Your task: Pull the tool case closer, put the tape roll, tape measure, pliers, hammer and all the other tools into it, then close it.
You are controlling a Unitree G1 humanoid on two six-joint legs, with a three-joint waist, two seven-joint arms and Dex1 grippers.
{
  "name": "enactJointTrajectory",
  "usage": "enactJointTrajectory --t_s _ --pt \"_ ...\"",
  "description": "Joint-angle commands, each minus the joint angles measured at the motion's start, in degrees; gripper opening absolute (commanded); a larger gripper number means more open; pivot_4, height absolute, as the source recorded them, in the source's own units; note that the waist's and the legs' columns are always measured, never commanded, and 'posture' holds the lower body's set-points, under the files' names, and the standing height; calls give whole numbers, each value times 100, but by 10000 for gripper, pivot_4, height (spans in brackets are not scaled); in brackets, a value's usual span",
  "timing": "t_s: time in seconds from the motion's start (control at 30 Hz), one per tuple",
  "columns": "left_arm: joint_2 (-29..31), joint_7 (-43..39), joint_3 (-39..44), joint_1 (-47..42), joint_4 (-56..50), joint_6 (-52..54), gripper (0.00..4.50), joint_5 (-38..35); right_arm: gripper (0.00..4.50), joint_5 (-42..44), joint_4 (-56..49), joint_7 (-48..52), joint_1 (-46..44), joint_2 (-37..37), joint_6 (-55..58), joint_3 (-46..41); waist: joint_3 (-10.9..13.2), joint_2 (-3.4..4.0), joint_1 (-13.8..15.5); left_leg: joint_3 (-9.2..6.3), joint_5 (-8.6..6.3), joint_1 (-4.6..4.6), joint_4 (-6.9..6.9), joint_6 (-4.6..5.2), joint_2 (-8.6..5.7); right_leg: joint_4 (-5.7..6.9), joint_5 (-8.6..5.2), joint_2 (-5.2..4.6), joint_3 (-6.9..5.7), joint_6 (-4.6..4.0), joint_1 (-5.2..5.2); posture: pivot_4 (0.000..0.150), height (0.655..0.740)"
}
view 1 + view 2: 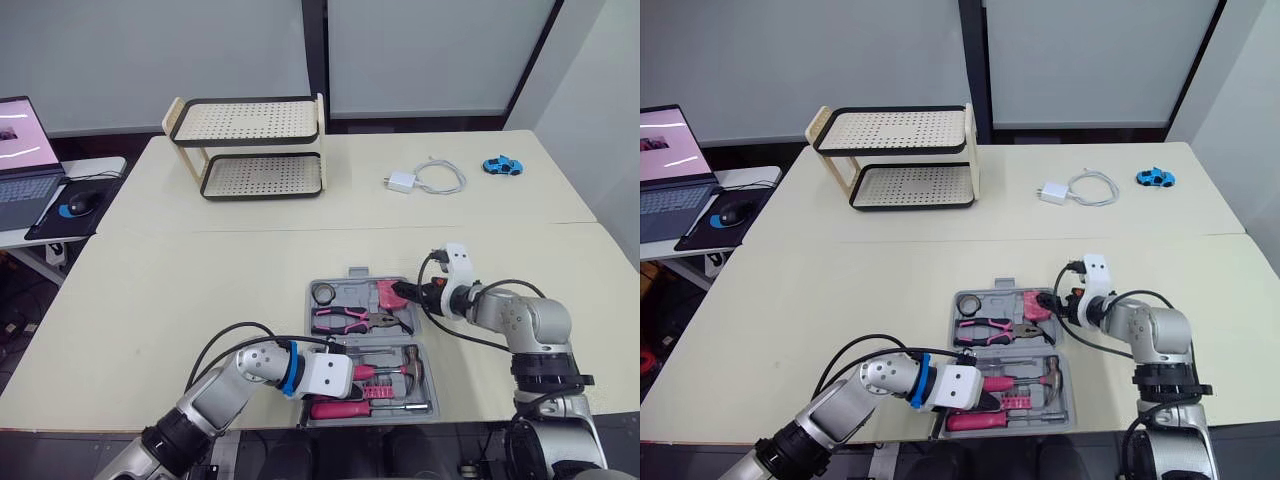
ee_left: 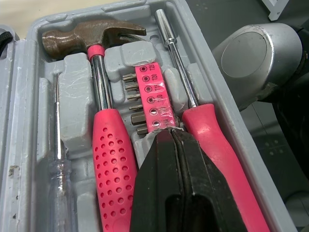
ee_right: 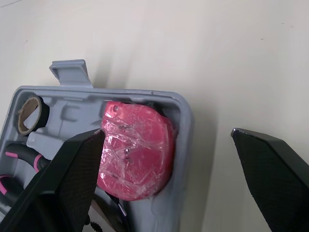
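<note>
The tool case [image 2: 72, 101] is matt plastic, the hammer head [image 2: 72, 41] dull metal, the tape measure [image 3: 137, 150] film-wrapped.

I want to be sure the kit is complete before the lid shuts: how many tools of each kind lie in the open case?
pink-handled screwdriver: 1
clear-handled screwdriver: 1
hammer: 1
bit strip: 1
pliers: 1
tape roll: 1
tape measure: 1
Total: 7
</note>
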Motion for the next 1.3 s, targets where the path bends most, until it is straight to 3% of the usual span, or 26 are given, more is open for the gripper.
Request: enactJointTrajectory --t_s 0.03,0.57,1.3 --pt "178 -10 -127 122 299 176 0 292 44794 56 105 113 -144 73 -99 43 -2 2 -1 0 0 0 0 0 1 0 0 0 0 0 0 1500 7400" --pt "341 -89 -194 124 522 -25 0 349 44794 416 770 1105 -256 300 -927 -126 -22 5 -38 2 0 17 -12 0 7 0 0 7 4 0 4 1500 7400" --pt "435 -187 -158 170 447 -48 0 340 44794 624 -403 2345 180 -79 -1546 397 -22 6 -134 1 -1 21 -18 1 12 0 0 10 5 0 3 1500 7400"
